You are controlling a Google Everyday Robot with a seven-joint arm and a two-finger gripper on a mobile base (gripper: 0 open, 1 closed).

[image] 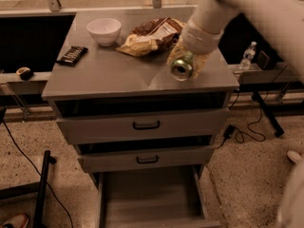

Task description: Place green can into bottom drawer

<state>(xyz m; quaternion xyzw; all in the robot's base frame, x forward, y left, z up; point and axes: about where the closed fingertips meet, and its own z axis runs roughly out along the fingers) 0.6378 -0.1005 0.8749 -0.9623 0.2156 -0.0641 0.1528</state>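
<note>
The green can (182,66) is held on its side, its shiny silver top and pull tab facing me, on the front right part of the cabinet top (109,70). My gripper (187,60) is shut on the green can from above and behind; my white arm reaches in from the upper right. The bottom drawer (151,198) is pulled open below the two upper drawers, a plain grey box with nothing in it.
On the cabinet top lie a white bowl (104,30), a snack bag (149,34) and a black bar (71,54). Two upper drawers with black handles (146,125) sit slightly open. A water bottle (247,56) stands at right. Cables lie on the floor.
</note>
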